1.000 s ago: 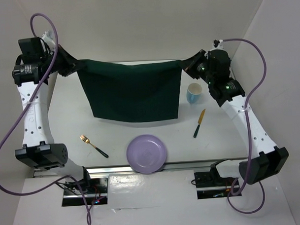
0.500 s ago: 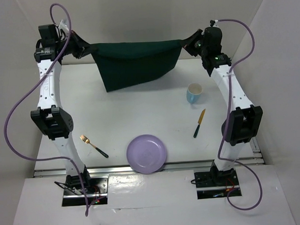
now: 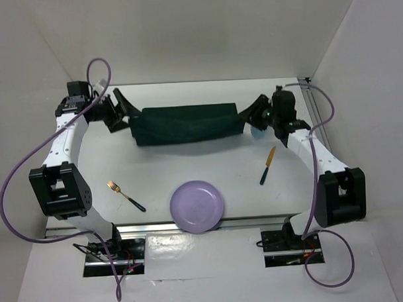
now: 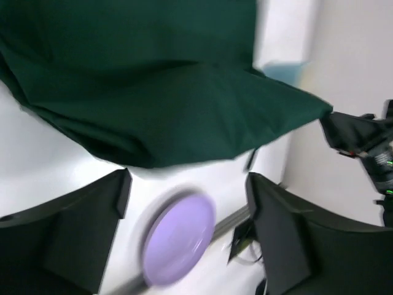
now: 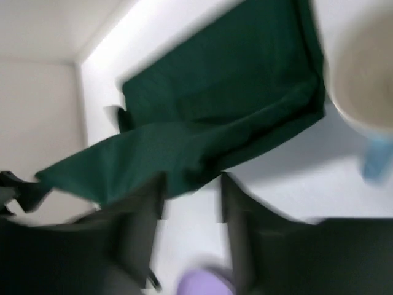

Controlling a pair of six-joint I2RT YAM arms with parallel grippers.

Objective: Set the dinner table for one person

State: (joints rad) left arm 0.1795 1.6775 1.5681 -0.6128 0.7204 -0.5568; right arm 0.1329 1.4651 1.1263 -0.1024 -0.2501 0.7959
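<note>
Top view first: the dinner table [image 3: 189,166] fills the frame, white and flat, its metal rail along the near edge, and the dark green cloth [image 3: 187,123] is falling open in a long band across its far half. The left gripper [image 3: 122,109] sits at the cloth's left end with its jaws spread in a wide V, nothing between them. The right gripper [image 3: 248,115] is well above the table at the cloth's right end, right over the pale blue mug [image 3: 256,130], which barely peeks out. Nearer the arms lie the knife [image 3: 267,165] on the right, the fork [image 3: 125,195] on the left and the purple plate [image 3: 197,206] at the near edge. On to the left wrist: both dark fingers [image 4: 80,227] stand far apart and empty, the cloth just ahead of them, the plate beyond on the white top. Right wrist now, and it is blurry: the jaws stand part-way apart with bare table showing in the gap, the cloth's edge right at the tips; I cannot tell whether it touches them, and the mug sits close on the right
</note>
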